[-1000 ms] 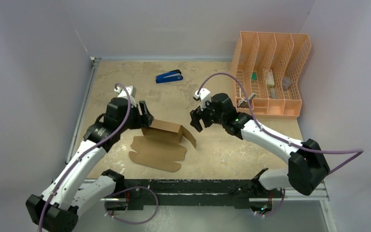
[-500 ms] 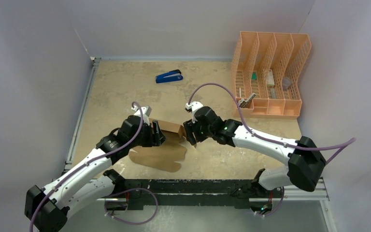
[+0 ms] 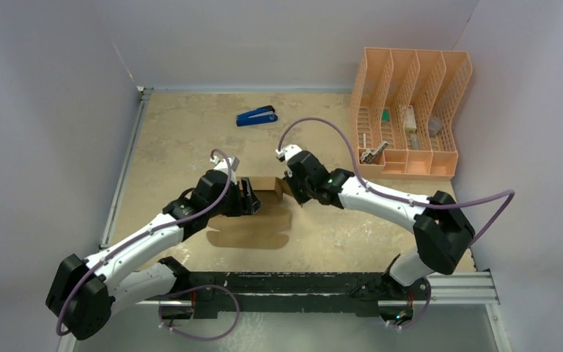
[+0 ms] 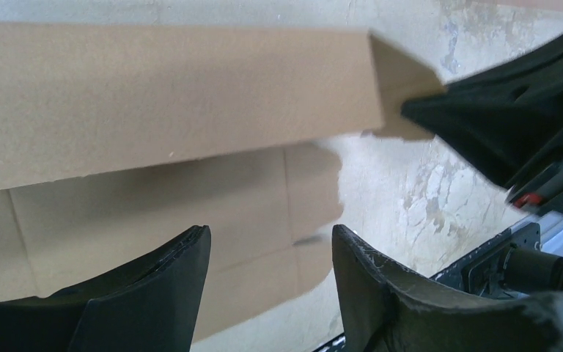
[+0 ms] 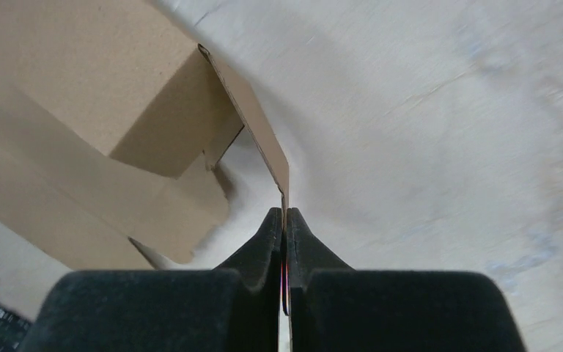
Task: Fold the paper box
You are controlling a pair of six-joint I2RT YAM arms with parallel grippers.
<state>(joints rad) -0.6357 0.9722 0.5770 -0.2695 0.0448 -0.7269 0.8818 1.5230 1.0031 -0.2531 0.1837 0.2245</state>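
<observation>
1 overhead view looks down from behind; 2 close wrist views share the paper box (image 3: 253, 229).

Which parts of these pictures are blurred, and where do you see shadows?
Right wrist view: the table is smeared by blur, while the paper box is fairly sharp. Left wrist view: the box's raised panel casts a soft shadow on its flat part, and the right gripper looks slightly soft. Top view: even light, no glare.
</observation>
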